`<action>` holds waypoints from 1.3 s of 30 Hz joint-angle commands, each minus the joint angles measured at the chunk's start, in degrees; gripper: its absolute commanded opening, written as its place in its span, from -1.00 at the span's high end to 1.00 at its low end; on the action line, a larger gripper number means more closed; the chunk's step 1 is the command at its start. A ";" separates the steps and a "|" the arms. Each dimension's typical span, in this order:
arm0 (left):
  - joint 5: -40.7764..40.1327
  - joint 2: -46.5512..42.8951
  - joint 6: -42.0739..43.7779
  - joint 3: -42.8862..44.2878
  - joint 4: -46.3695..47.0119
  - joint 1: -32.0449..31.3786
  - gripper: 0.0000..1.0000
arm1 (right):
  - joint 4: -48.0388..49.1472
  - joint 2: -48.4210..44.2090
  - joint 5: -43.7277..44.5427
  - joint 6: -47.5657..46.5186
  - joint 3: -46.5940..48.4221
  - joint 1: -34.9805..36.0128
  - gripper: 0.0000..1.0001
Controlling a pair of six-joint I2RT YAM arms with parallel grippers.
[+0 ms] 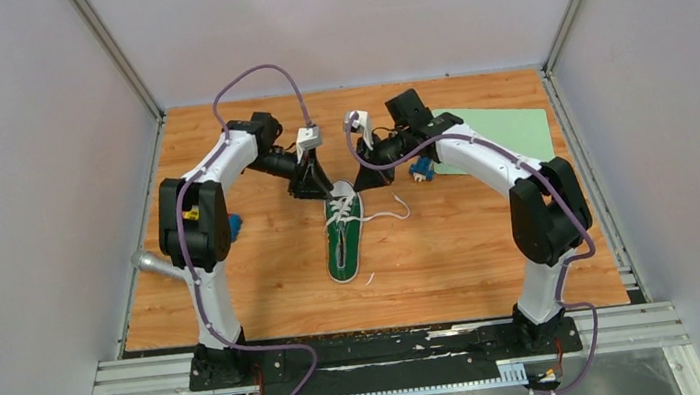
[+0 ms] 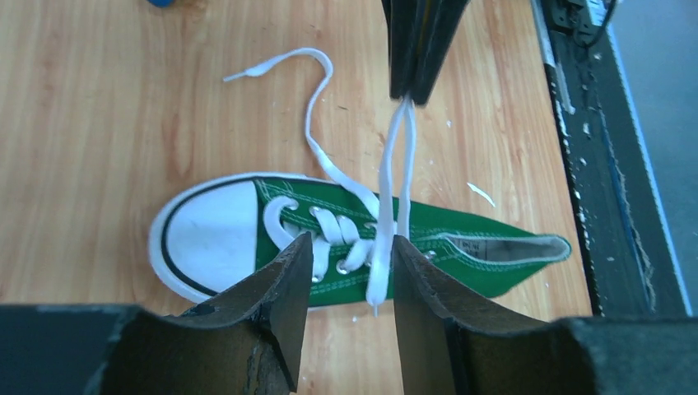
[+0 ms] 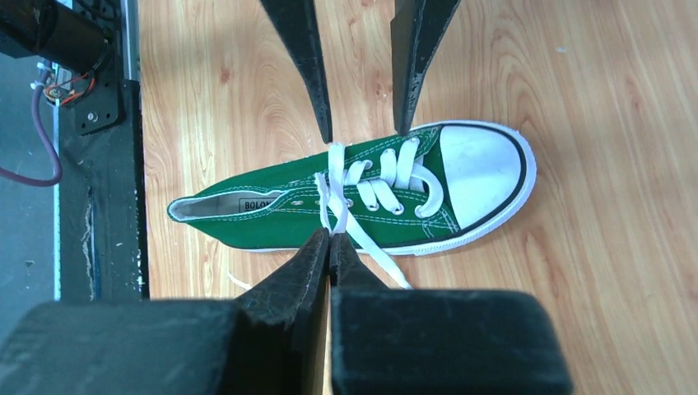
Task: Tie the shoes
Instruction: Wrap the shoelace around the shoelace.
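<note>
Green canvas low-top sneaker (image 1: 344, 241): frame centre, toe up | right gripper (image 3: 329, 243): clamped tight on white flat lace (image 2: 380, 259) loop | left gripper (image 2: 350, 247): spread wide, empty, straddling it | no knot yet; tying remains.

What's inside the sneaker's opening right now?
Only pale lining and a printed label show in the sneaker opening; no lace end inside. Further toward the toe is covered by the laces.

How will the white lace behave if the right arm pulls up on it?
Likely floppy: the white lace trails in loose curves. Its loop, pinched in the right gripper, looks slack, so pulling probably takes up the slack before it tugs the green sneaker. That shoe seems light and unanchored; it may slide or lift.
</note>
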 commanded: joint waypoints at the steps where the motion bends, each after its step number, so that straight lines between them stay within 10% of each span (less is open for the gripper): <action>1: 6.06 4.39 25.81 3.54 -28.33 0.59 0.03 | -3.95 0.24 -1.72 -9.92 5.11 1.46 1.00; 16: 4.88 2.45 11.29 0.13 -12.89 -1.77 0.09 | -7.40 1.17 -0.20 -16.64 7.43 4.34 1.00; 23: -0.05 -5.38 -8.85 -10.04 12.23 -1.90 0.25 | -7.58 1.02 -0.68 -16.18 7.52 4.34 1.00; 39: 3.31 -2.43 -4.66 -7.72 5.98 -2.03 0.72 | -7.63 1.26 0.36 -14.95 7.14 4.35 1.00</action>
